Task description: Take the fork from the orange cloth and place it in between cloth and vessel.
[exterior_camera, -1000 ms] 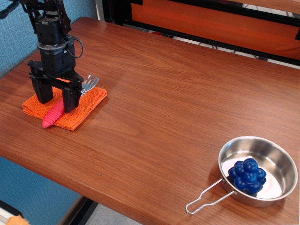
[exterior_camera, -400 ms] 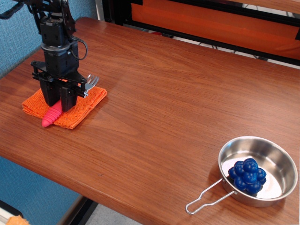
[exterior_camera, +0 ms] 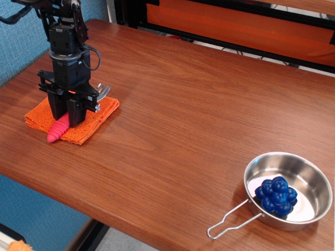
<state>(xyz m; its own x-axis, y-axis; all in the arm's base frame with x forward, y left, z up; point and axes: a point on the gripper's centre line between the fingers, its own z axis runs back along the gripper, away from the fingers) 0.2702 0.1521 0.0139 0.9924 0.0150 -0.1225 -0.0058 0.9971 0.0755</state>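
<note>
Clearly, the gripper (exterior_camera: pixel 68 116) stands vertically over the orange cloth (exterior_camera: pixel 99 112) at the table's (exterior_camera: pixel 183 104) far left, with its two dark fingers (exterior_camera: pixel 77 111) drawn in close on either side of the fork (exterior_camera: pixel 58 128). The jaws look nearly closed on the ribbed pink-red handle at about mid-length; contact appears made, so the fork is judged to be gripped. It lies low on the cloth: the handle tip juts out past the cloth's front edge, while the silver head shows behind the fingers, pointing away toward the cloth's back corner. A grasp on the thick handle rather than the thin metal head gives the fingers more surface to pinch. The vessel (exterior_camera: pixel 291 189), a shiny steel pan with a wire loop handle (exterior_camera: pixel 226 219), sits well apart near the table's front right corner and holds a blue berry-like toy (exterior_camera: pixel 276 195). A broad stretch of bare wood lies between cloth and vessel, which is where the fork is to go; the lift has not visibly begun.
</note>
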